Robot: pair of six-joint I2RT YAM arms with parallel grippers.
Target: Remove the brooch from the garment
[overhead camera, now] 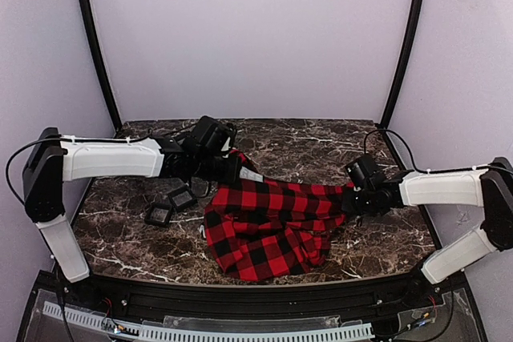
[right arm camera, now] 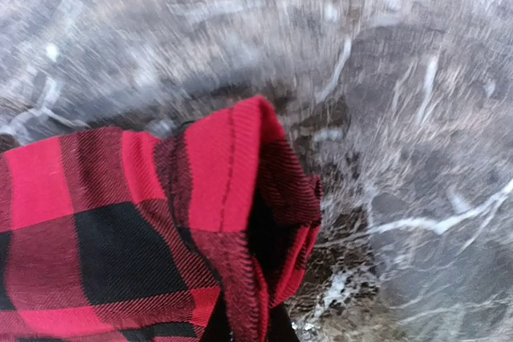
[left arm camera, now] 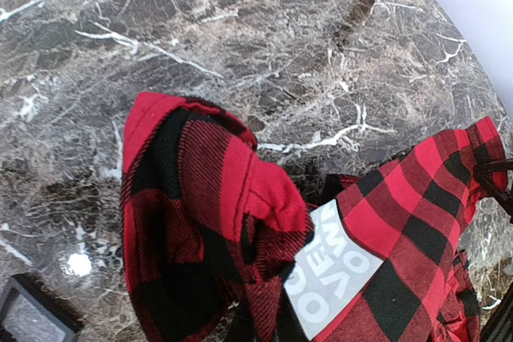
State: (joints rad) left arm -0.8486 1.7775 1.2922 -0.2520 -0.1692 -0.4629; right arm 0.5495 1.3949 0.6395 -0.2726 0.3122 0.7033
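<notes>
The red-and-black plaid garment (overhead camera: 268,226) lies spread between my two grippers. My left gripper (overhead camera: 234,169) is shut on its far left corner, which bunches up in the left wrist view (left arm camera: 200,198) beside a grey-white lettered patch (left arm camera: 333,278). My right gripper (overhead camera: 350,198) is shut on the right edge, where a folded hem (right arm camera: 224,190) rises out of the jaws. Cloth hides the fingers in both wrist views. The brooch is not in view. A small bright round spot (left arm camera: 78,263) shows on the marble; I cannot tell whether it is a glare.
Two small black square frames (overhead camera: 183,198) (overhead camera: 159,214) lie on the dark marble table (overhead camera: 321,138) left of the garment; one corner shows in the left wrist view (left arm camera: 32,318). Pale walls with black posts stand around the table.
</notes>
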